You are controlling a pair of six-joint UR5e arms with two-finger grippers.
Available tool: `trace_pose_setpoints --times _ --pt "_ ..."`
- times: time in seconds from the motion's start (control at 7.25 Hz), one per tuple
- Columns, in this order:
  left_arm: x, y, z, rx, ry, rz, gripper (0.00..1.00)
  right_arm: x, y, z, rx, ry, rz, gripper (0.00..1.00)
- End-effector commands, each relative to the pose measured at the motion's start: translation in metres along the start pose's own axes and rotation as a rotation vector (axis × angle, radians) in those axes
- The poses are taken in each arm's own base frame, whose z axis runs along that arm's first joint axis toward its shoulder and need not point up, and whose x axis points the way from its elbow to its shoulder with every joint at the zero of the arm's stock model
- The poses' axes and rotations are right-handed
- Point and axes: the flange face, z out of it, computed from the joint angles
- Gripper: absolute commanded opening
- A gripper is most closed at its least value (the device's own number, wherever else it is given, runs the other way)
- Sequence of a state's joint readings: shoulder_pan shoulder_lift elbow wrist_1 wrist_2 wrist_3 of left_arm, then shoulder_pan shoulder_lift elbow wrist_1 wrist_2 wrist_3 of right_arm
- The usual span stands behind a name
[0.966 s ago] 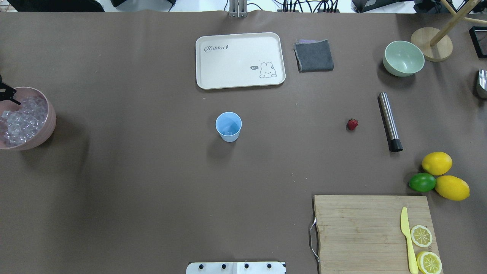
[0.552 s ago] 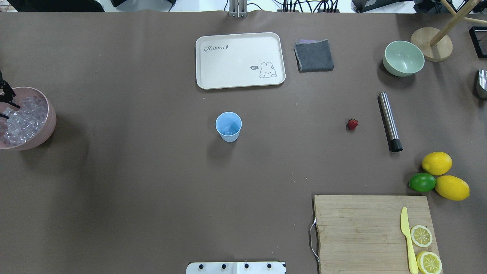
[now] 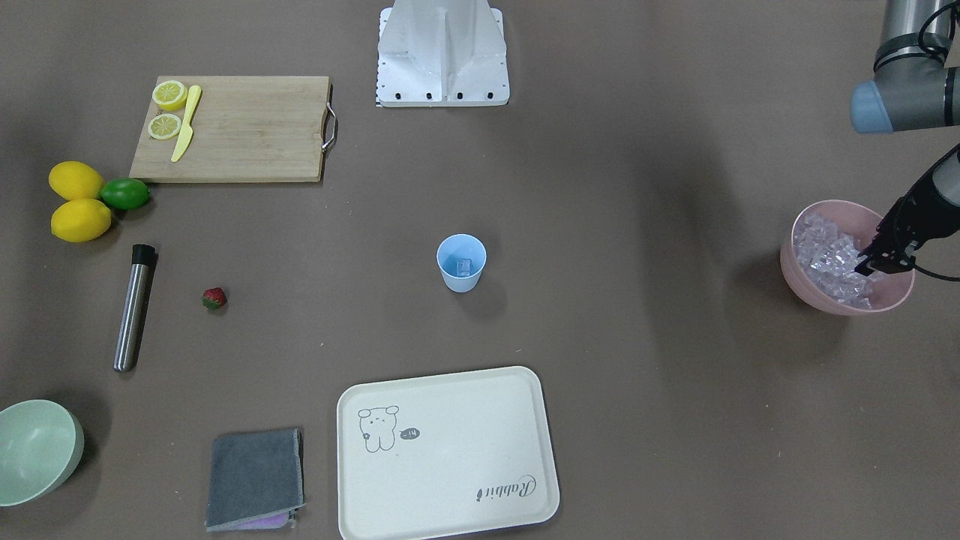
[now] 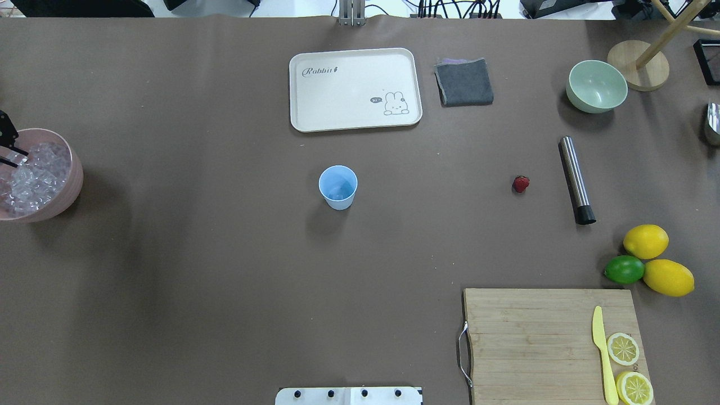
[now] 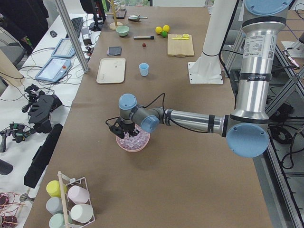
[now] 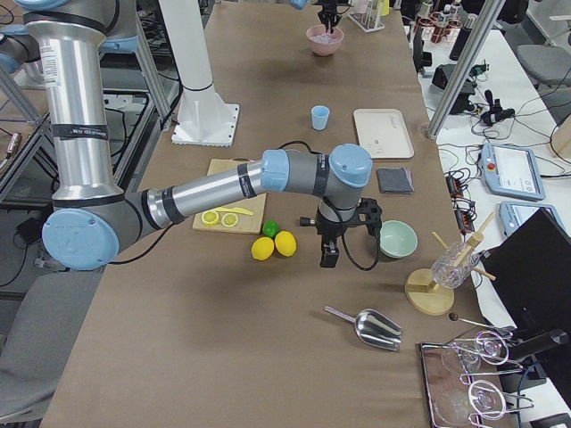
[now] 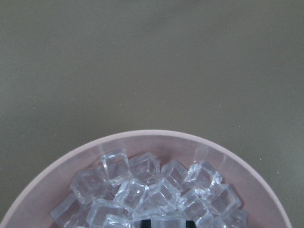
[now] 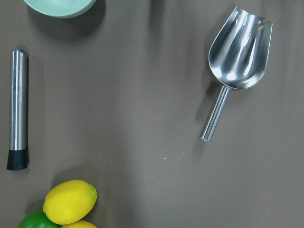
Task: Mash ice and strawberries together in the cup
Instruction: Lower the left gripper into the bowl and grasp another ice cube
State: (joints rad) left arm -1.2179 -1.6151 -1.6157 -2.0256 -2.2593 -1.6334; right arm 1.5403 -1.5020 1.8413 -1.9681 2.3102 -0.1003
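The light-blue cup stands upright mid-table with one ice cube in its bottom. A small red strawberry lies on the table to the cup's right, near the steel muddler. More ice fills the pink bowl at the table's left edge. My left gripper hangs over that bowl with its fingers closed on an ice cube, tips down among the cubes. My right gripper hovers above the table near the lemons. Only the right side view shows it, and it is wide open.
A cream tray, grey cloth and pale green bowl sit along the far side. Two lemons and a lime lie by a cutting board holding a knife and lemon slices. A metal scoop rests at far right.
My left gripper has shifted a little over the pink bowl and risen slightly. Cup, strawberry and muddler have not moved.
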Motion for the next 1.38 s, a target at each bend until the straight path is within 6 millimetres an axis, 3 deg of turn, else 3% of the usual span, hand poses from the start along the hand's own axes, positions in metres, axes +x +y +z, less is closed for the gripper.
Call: trace_pose_setpoints --times 0.0,0.14,0.28,0.41,0.55,0.69,0.83,1.24 --pt "0.02 0.011 -0.064 0.026 0.082 0.002 0.0 0.0 0.0 0.0 0.0 0.0 0.001 1.0" --pt "0.04 0.026 -0.077 0.036 0.119 0.052 0.0 -0.001 -0.001 0.0 0.0 0.0 -0.001 1.0" --pt "0.076 0.04 -0.098 0.072 0.179 0.144 0.0 -0.002 -0.002 -0.003 0.005 0.002 -0.003 1.0" --pt "0.113 0.068 -0.104 0.091 0.22 0.208 0.0 -0.003 -0.005 -0.005 0.008 0.004 -0.004 1.0" --pt "0.155 0.131 -0.088 0.08 0.246 0.315 0.0 -0.001 -0.002 -0.003 0.005 0.013 0.002 1.0" --pt "0.188 0.217 -0.06 0.106 0.278 0.432 0.0 -0.001 -0.002 -0.001 0.002 0.005 0.006 1.0" --pt "0.203 0.3 -0.034 0.059 0.291 0.535 0.0 0.0 0.0 0.0 -0.001 0.003 0.01 1.0" --pt "0.223 0.433 -0.044 -0.017 0.395 0.816 0.0 0.001 0.002 0.003 -0.007 0.0 0.012 1.0"
